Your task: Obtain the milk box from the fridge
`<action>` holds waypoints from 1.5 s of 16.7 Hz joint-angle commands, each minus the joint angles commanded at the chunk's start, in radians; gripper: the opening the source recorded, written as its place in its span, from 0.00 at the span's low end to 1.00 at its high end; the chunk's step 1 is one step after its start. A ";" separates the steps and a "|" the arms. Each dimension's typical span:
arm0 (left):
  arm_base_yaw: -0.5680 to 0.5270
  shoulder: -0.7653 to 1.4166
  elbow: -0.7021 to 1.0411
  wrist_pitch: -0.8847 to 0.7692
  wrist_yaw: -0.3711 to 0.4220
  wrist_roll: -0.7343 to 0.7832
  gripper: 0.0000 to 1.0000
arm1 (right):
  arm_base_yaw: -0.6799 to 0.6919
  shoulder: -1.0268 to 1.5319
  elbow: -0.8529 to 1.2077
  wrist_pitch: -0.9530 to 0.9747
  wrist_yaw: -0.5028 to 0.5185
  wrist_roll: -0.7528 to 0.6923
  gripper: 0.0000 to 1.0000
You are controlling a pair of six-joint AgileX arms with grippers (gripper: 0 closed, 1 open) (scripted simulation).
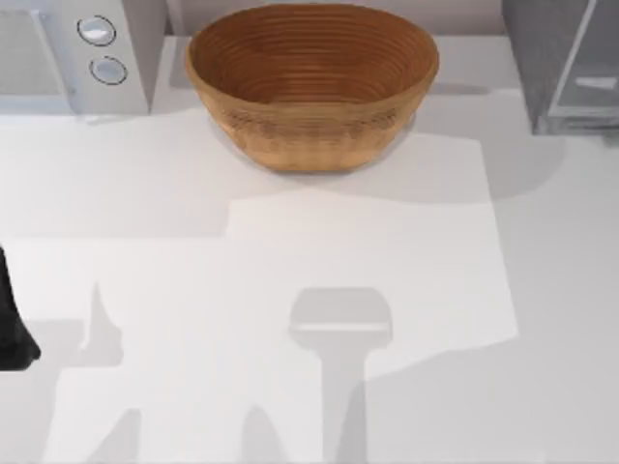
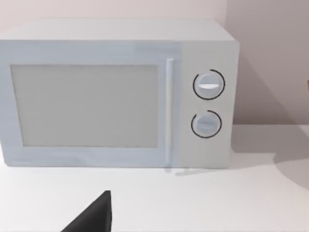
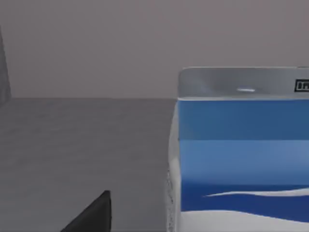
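So it's a plain white table (image 1: 290, 290) with a pale wall behind it, seen from above. Far left, the left arm (image 1: 12, 329) is just a dark bit poking in at the table's left edge, well away from everything. Can't tell what its fingers are doing; in the left wrist view there's a single black wedge of finger (image 2: 94, 215) at the edge of frame and that's it.

Back left corner has the white boxy appliance with two round knobs (image 1: 73, 48), sitting on the table. The left wrist camera looks straight at its front: pale door panel, vertical handle, knobs stacked one above the other.

Middle back is the big brown wicker bowl (image 1: 311, 82), upright.

Back right corner is the tall dark-grey speckled fridge (image 1: 556, 63) with its pale glassy door panel.

The right wrist view looks along a dark grey surface, and the small white milk box with the bright blue face (image 3: 241, 154) stands upright on it, close in front of the camera. One black finger of the right gripper (image 3: 94, 215) pokes in near it, not touching. Can't tell how wide that gripper is either.
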 joint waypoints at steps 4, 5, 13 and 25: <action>0.000 0.000 0.000 0.000 0.000 0.000 1.00 | 0.017 0.051 0.129 -0.080 0.017 -0.001 1.00; 0.000 0.000 0.000 0.000 0.000 0.000 1.00 | 0.018 0.054 0.137 -0.086 0.019 -0.001 1.00; 0.000 0.000 0.000 0.000 0.000 0.000 1.00 | 0.018 0.054 0.137 -0.086 0.019 -0.001 0.62; 0.000 0.000 0.000 0.000 0.000 0.000 1.00 | 0.018 0.054 0.137 -0.086 0.019 -0.001 0.00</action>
